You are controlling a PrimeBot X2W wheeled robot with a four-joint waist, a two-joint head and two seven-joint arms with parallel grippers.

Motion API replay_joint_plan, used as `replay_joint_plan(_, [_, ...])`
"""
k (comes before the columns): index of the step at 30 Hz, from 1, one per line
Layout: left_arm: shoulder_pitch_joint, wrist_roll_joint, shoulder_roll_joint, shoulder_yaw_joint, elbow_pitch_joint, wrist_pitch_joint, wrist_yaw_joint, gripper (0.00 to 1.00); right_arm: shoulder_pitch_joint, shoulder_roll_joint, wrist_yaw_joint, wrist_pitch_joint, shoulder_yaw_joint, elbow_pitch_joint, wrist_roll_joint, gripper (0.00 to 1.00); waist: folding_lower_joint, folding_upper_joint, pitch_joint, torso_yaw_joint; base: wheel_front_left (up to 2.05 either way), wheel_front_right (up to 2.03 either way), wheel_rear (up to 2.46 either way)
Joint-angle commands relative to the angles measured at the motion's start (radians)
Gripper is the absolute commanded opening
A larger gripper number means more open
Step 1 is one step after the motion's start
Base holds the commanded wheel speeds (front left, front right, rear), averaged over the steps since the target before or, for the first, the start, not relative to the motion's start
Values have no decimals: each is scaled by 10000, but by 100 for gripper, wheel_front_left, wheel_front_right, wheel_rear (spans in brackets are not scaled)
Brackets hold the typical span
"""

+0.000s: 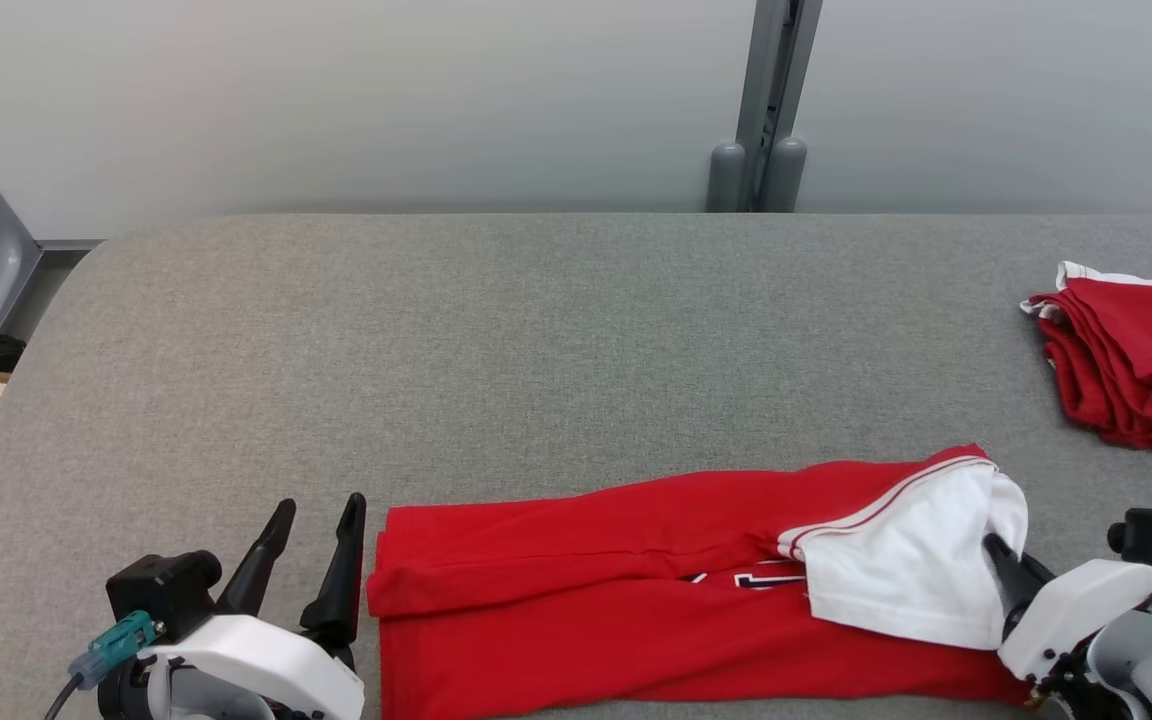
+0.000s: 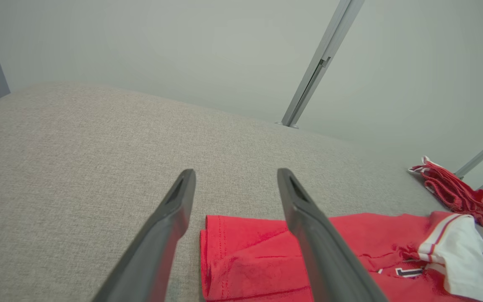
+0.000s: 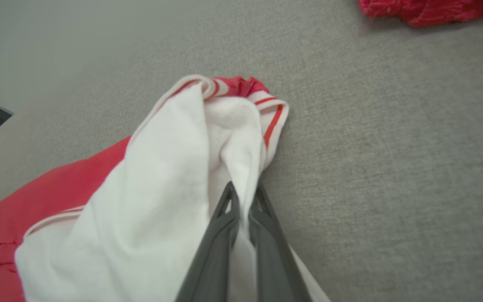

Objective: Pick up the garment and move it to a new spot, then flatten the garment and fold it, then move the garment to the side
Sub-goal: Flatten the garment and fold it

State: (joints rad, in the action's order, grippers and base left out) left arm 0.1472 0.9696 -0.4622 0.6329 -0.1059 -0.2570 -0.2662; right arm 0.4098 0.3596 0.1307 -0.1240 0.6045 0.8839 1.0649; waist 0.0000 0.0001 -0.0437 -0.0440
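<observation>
At lower right the right gripper (image 3: 243, 191) clamps the garment's (image 1: 586, 560) white sleeve (image 1: 906, 575), likely for folding; the left gripper (image 1: 314, 525) rests released.

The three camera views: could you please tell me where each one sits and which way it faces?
Head view: on the head, looking forward and down at the garment on the grey table; left gripper lower left, right gripper lower right.
Left wrist view: on the left wrist, looking along its open fingers across the table.
Right wrist view: on the right wrist, looking along shut fingers pinching the garment's white section.
Shared: head and left wrist views both show the red pile.
</observation>
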Motion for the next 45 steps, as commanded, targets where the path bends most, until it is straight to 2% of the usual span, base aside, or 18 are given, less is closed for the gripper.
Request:
replay_joint_plan(1, [60,-54,-17,-48,-6,-27,22,100,114,231,3,-130,-91,-6,33,0,0,-1,1,37,0,0,0])
replay_joint_plan(6, [53,-89,57,-64,-7,-41,74,100,291,681,3,-374,-250,10,-106,0,0,-1,-5,171,0,0,0])
replay_joint_plan(13, [-11,-79,48,-197,-46,-58,75,100,366,924,3,-786,-346,-385,-287,0,0,-1,123,253,0,0,0])
replay_joint_plan(19, [-288,-78,-164,-660,86,-69,-81,100,264,1020,3,-1107,-395,-1203,-735,0,0,-1,363,206,0,0,0])
replay_joint_plan(26, [-689,-81,-300,-961,358,-79,-281,100,12,829,4,-979,-254,-2814,-1741,0,0,-1,564,-80,0,0,0])
replay_joint_plan(33, [-855,-12,-276,-956,373,-34,-309,100,-534,370,4,-105,-392,-4449,-2792,0,0,-1,647,-670,0,0,0])
replay_joint_plan(38, [-912,12,-284,-938,343,2,-297,100,-922,-441,4,819,-516,-5363,-3444,0,0,-1,684,-1106,0,0,0])
replay_joint_plan(45, [-767,-31,-185,-830,309,59,-243,100,-1123,-1548,4,1687,-110,-5441,-3684,0,0,-1,672,-1710,0,0,0])
